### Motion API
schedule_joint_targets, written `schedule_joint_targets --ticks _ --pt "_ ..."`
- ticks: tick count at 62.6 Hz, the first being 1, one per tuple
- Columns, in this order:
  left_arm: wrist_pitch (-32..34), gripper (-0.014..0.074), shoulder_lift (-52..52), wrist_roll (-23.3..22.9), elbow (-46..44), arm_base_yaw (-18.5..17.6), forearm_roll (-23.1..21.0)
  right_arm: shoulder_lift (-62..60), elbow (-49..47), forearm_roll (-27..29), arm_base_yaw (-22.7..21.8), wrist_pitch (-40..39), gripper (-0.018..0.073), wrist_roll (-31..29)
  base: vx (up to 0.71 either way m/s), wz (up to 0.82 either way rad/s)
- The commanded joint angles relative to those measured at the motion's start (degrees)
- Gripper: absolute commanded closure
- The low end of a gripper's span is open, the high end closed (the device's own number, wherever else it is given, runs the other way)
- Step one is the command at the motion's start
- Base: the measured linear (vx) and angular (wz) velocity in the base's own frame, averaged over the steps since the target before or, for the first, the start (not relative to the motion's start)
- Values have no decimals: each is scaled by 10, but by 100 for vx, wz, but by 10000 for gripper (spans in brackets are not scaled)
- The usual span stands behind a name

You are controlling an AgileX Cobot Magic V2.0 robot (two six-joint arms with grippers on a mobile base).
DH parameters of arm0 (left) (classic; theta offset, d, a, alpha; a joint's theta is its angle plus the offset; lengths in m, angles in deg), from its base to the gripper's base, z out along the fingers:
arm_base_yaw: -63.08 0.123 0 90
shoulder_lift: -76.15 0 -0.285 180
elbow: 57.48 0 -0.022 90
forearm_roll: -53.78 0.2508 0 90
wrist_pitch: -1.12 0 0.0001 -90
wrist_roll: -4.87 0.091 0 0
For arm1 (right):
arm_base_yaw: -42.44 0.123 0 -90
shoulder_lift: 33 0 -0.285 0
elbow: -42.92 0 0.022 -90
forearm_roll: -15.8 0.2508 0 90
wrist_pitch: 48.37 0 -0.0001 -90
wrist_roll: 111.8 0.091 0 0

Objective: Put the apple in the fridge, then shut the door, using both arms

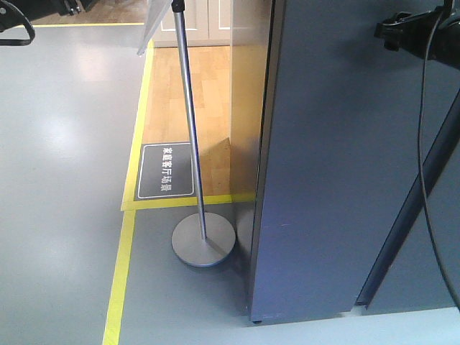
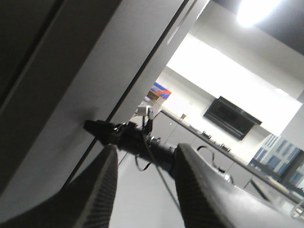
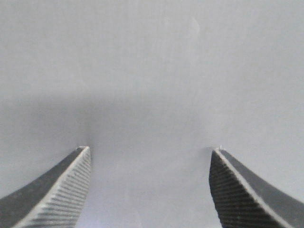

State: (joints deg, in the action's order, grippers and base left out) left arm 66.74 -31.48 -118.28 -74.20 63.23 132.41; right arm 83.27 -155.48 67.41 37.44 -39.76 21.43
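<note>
The door (image 1: 323,180) fills the right half of the front view as a tall dark grey face, and no white interior of the fridge shows. My right gripper (image 1: 392,29) is at the top right with its tips against that face. In the right wrist view the right gripper (image 3: 150,149) stands open, empty, with plain grey surface close in front. My left gripper (image 2: 147,149) is open and empty too. It looks up along the door (image 2: 95,71) at the right gripper (image 2: 95,127), whose tips touch the panel beside a dark seam. The apple is out of view.
A metal pole (image 1: 188,115) on a round base (image 1: 203,241) stands just left of the fridge. Yellow floor tape (image 1: 118,287) borders a wood floor patch with a black sign (image 1: 166,170). A black cable (image 1: 424,144) hangs from the right arm. A black curved part (image 1: 18,32) sits at the top left edge.
</note>
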Motion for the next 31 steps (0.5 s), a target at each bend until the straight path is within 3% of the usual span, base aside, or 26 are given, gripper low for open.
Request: schedule_joint_targets --ticks 1,16,23,31 --pt "-3 314 30 -2 -17 1 -32 -33 -29 -5 -7 11 46 0 0 0" --pt "12 323 30 -2 -17 1 -33 -97 -29 -21 -7 125 136 0 0 0" --pt "39 370 32 -2 -17 1 -33 -142 -29 -37 -7 225 272 0 0 0" --pt "64 481 45 -2 -17 1 -32 -197 -26 -44 -7 330 480 -4 0 0"
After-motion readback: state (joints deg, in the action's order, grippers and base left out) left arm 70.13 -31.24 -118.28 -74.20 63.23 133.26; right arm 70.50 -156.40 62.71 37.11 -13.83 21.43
